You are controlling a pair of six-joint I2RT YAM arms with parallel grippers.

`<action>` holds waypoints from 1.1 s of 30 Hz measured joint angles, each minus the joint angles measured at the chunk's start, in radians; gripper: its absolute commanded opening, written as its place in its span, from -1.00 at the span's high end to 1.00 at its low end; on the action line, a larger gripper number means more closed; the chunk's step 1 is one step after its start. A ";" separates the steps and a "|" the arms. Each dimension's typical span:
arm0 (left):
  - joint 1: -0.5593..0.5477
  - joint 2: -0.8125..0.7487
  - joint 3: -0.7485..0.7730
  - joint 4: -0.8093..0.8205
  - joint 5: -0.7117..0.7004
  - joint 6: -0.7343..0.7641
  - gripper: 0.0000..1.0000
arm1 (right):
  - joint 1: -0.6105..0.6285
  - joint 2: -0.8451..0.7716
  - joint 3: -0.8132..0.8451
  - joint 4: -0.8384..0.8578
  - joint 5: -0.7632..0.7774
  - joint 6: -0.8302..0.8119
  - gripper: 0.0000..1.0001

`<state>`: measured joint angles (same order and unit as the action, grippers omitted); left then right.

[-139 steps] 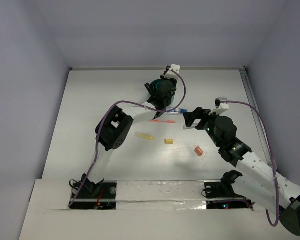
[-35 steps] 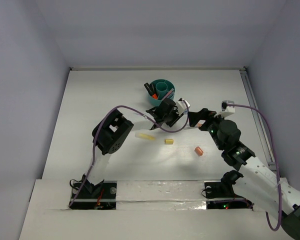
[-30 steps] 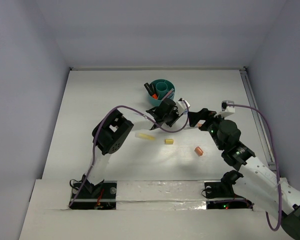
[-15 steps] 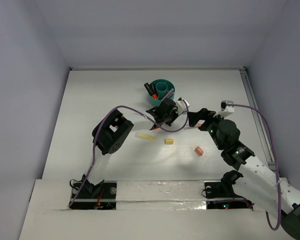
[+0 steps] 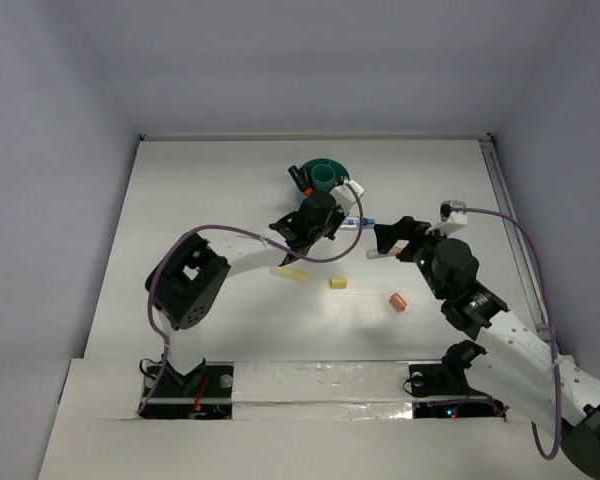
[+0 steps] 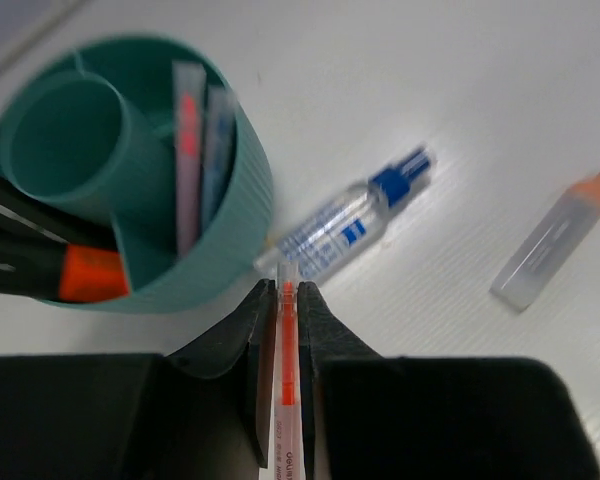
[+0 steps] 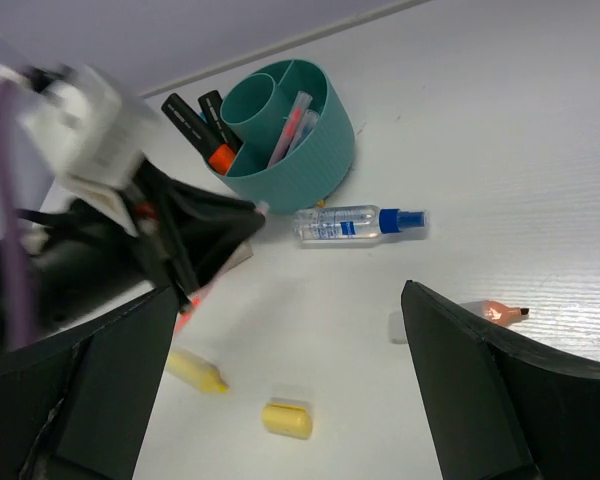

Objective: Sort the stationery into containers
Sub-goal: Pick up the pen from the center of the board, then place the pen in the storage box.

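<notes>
- left gripper point(image 6: 287, 292) closed on a thin orange-red pen point(image 6: 287, 375). The pen runs lengthwise between the fingers, tip poking out in front.
- the pen tip is just beside the lower outer wall of the teal organizer point(image 6: 235, 225) and next to the near end of a clear tube point(image 6: 345, 225) with a blue cap. Cannot tell if it touches either.
- teal organizer stands upright on the table point(image 5: 200, 200), toward the far middle, with the left gripper right beside it.
- the organizer's outer ring holds a pink pen point(image 6: 187, 150) and a bluish pen point(image 6: 218, 140) side by side in one compartment.
- two black markers point(image 7: 185, 120), one with an orange cap, are in a neighbouring compartment, leaning out over the rim.
- clear tube lies flat on the table, just beside the organizer's base.
- grey marker point(image 6: 550, 245), translucent with an orange tip, lies flat on the table. It is apart from the clear tube, on the side away from the organizer.
- right gripper point(image 7: 291, 288) spread wide, holding nothing, over the table near the clear tube and the grey marker.
- yellow marker point(image 5: 295, 273), small yellow bit point(image 5: 337, 283) and small orange bit point(image 5: 398, 301) lie loose on the table. They sit nearer the arm bases, each apart from the others and well apart from the organizer.
</notes>
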<state>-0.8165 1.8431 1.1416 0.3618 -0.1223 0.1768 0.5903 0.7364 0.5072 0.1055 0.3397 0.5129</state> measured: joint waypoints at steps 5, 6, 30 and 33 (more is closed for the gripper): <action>0.001 -0.089 0.040 0.081 -0.021 -0.043 1.00 | 0.000 0.000 0.000 0.000 0.000 0.000 -1.00; 0.005 -0.093 0.058 0.097 -0.025 -0.053 1.00 | 0.000 0.000 0.000 0.000 0.000 0.000 -1.00; 0.123 0.192 0.362 0.310 0.018 -0.141 1.00 | 0.000 0.045 0.000 0.007 0.000 -0.002 -1.00; 0.128 0.214 0.364 0.335 0.032 -0.141 1.00 | 0.000 0.045 0.000 0.012 0.000 -0.004 -1.00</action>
<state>-0.6884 2.0575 1.5059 0.6964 -0.0898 0.0360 0.5903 0.7818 0.5072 0.1177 0.3401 0.5087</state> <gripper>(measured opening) 0.066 0.995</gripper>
